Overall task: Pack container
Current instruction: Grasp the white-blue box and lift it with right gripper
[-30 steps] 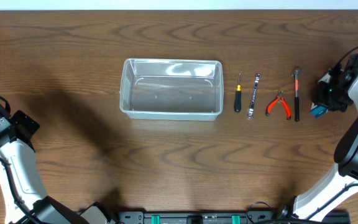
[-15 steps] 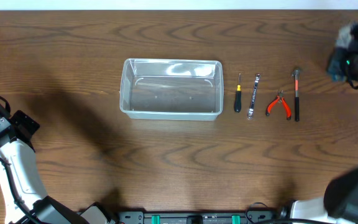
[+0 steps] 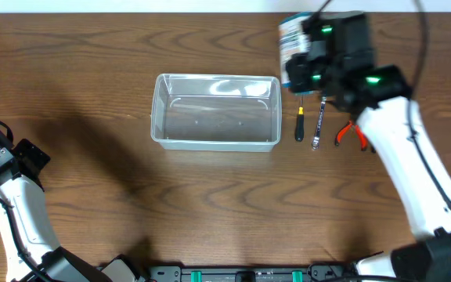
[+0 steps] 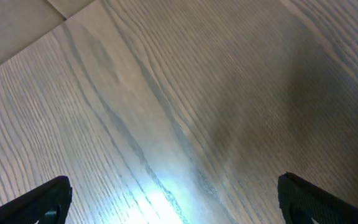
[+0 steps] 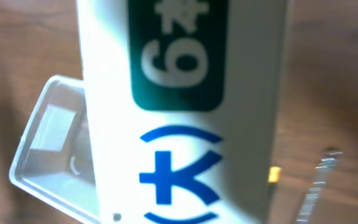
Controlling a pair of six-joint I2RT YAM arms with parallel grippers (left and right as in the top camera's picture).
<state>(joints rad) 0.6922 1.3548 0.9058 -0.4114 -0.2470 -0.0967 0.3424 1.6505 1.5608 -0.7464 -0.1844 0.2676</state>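
We find the left gripper [image 4: 179,202] spread wide above the table [image 4: 166,93], holding nothing. The container [image 3: 214,143] sits mid-table, empty. The right gripper [image 3: 302,48] grasps the box [image 3: 292,33], aloft just past the container's far right corner. Beyond lie the screwdriver [image 3: 299,125], wrench [image 3: 319,124] and pliers [image 3: 349,135].

Risk, in our judgement: a release here lands the box on the rim or the screwdriver. The overhead shows this offset. The right wrist view, filled by the box, shows its print and one container end.
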